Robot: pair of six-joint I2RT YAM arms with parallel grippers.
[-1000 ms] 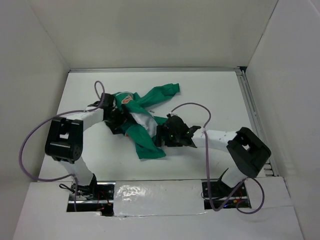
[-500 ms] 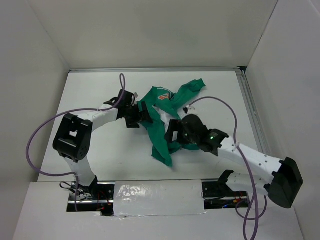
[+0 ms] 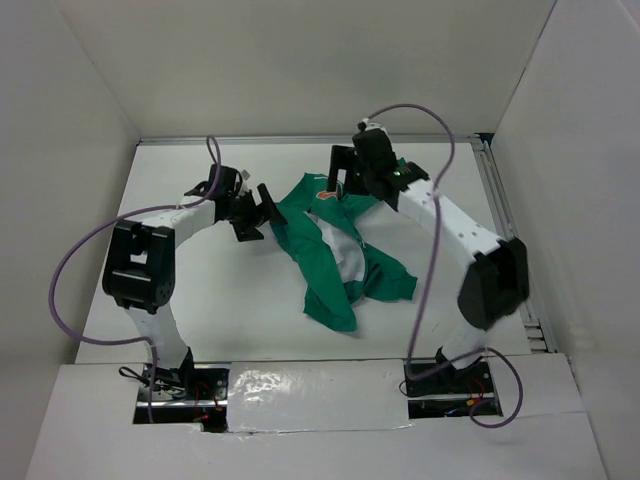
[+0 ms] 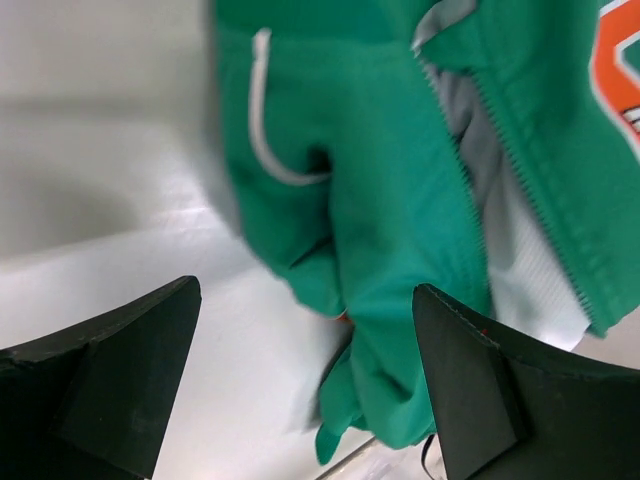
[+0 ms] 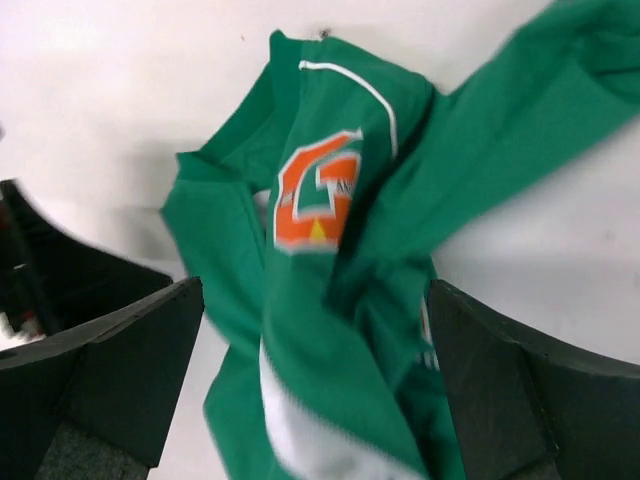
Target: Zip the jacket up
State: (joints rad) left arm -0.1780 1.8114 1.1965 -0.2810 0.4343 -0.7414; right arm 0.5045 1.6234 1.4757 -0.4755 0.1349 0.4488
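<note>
Green jacket (image 3: pixel 335 250) lies crumpled, unzipped, on the desk (image 3: pixel 200 300), just ahead of the left fingers (image 4: pixel 120 380) and below the right fingers (image 5: pixel 110 370), both spread and empty. A grasp may catch loose fabric instead of the zipper teeth (image 4: pixel 530 215).

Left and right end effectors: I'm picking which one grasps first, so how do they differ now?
The left end effector sits at the jacket's left edge, facing its zipper teeth; the right end effector hovers at the far end, over the orange G patch. Both are open, holding nothing.
</note>
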